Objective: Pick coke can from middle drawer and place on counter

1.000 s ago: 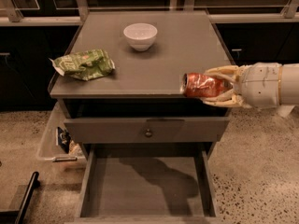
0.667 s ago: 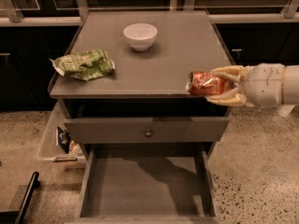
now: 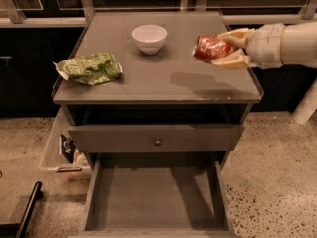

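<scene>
The red, shiny coke can [image 3: 210, 48] lies on its side between the pale fingers [image 3: 233, 60] of my gripper [image 3: 218, 48]. The gripper is shut on it and holds it in the air above the right part of the grey counter [image 3: 148, 83]. Its shadow falls on the counter just below. The arm comes in from the right edge. The middle drawer [image 3: 156, 197] stands pulled out at the bottom, with a bare grey floor and nothing in it.
A white bowl [image 3: 149, 37] stands at the counter's back middle. A green wrinkly snack bag [image 3: 90, 68] lies at the counter's left. A shut drawer with a round metal knob [image 3: 157, 141] sits above the open one. A clear bin [image 3: 62, 150] stands on the floor to the left.
My gripper has carried the coke can up and away from the counter's front right edge, and it now hangs over the counter's right side.
</scene>
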`<state>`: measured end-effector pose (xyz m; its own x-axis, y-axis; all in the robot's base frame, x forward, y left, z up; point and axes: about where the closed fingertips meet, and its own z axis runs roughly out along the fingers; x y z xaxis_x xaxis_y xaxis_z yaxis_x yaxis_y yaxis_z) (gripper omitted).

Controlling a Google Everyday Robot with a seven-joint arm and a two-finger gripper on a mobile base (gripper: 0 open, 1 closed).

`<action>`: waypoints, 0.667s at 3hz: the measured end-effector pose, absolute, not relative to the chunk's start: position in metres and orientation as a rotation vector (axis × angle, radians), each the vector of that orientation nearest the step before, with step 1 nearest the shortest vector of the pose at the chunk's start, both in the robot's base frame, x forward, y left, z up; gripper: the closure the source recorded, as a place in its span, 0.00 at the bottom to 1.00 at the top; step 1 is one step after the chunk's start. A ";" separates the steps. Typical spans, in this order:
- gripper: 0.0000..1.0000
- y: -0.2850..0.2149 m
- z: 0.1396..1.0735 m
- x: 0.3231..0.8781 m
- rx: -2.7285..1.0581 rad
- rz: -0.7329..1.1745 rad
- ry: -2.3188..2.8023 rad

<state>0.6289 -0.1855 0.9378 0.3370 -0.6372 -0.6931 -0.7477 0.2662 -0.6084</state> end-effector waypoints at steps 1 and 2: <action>1.00 -0.182 0.957 0.663 -1.452 0.073 1.364; 1.00 -0.179 0.947 0.684 -1.461 0.080 1.403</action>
